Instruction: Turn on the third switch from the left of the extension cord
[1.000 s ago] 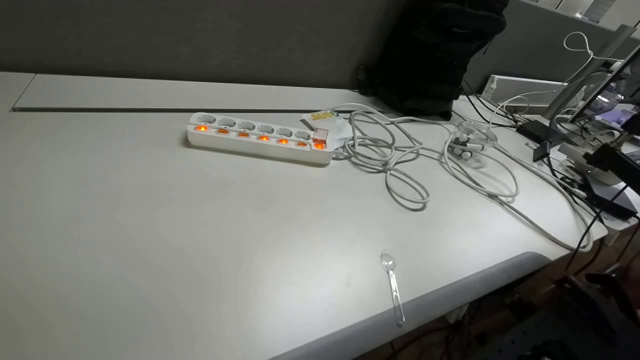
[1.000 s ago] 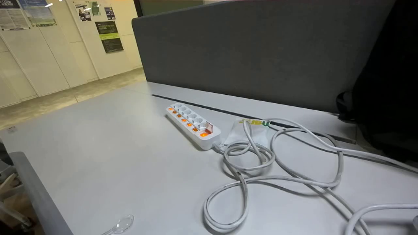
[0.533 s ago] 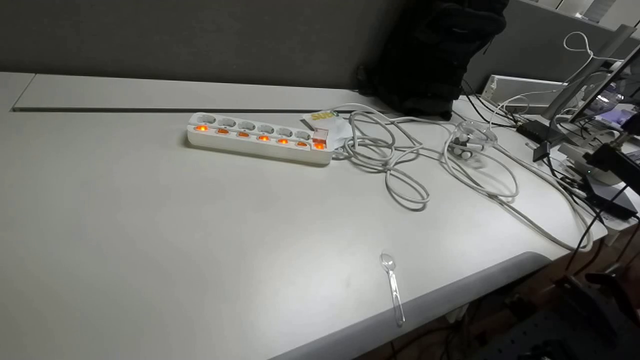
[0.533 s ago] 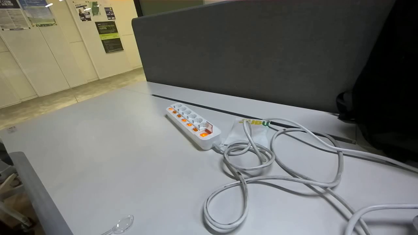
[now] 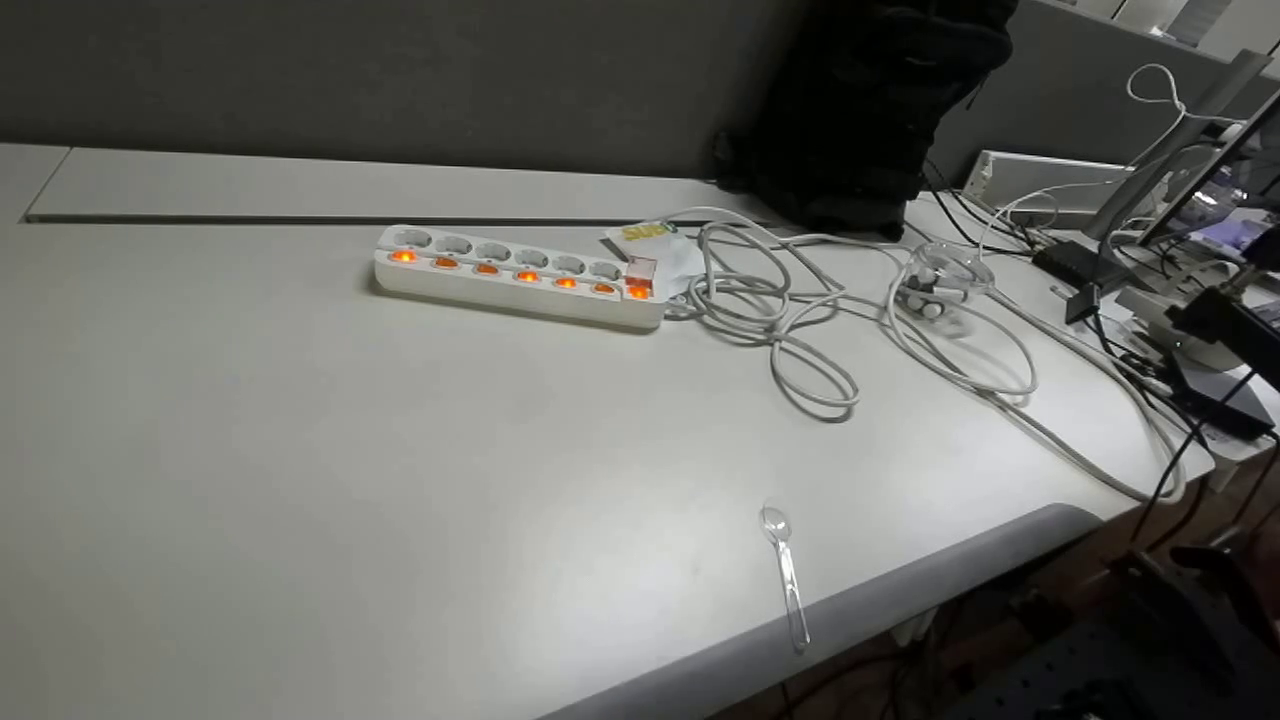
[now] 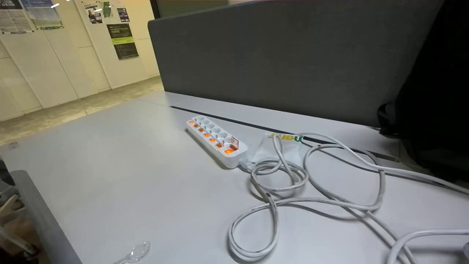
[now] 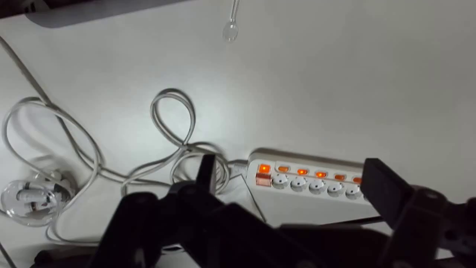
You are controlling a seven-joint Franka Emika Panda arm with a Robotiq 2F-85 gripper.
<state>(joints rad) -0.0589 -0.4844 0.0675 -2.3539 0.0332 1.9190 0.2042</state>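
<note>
here, pale desk (image 5: 420,450), grey partition (image 6: 293,62)

Your pale table (image 5: 350,450) ends in grey edging (image 5: 900,598) on the near right, in an exterior view, and a dark slot (image 5: 300,218) runs along its far side. You see the strip (image 5: 515,290) lying just short of the slot. By its right end lies a packet (image 5: 685,258), partly under a cable (image 6: 304,199) that loops off to the right. Farther right you have a clear tub (image 5: 968,263) and a black box (image 5: 1075,262). A backpack (image 5: 850,120) stands on the far side. A spoon (image 5: 787,575) lies near, its handle across the edging.
</note>
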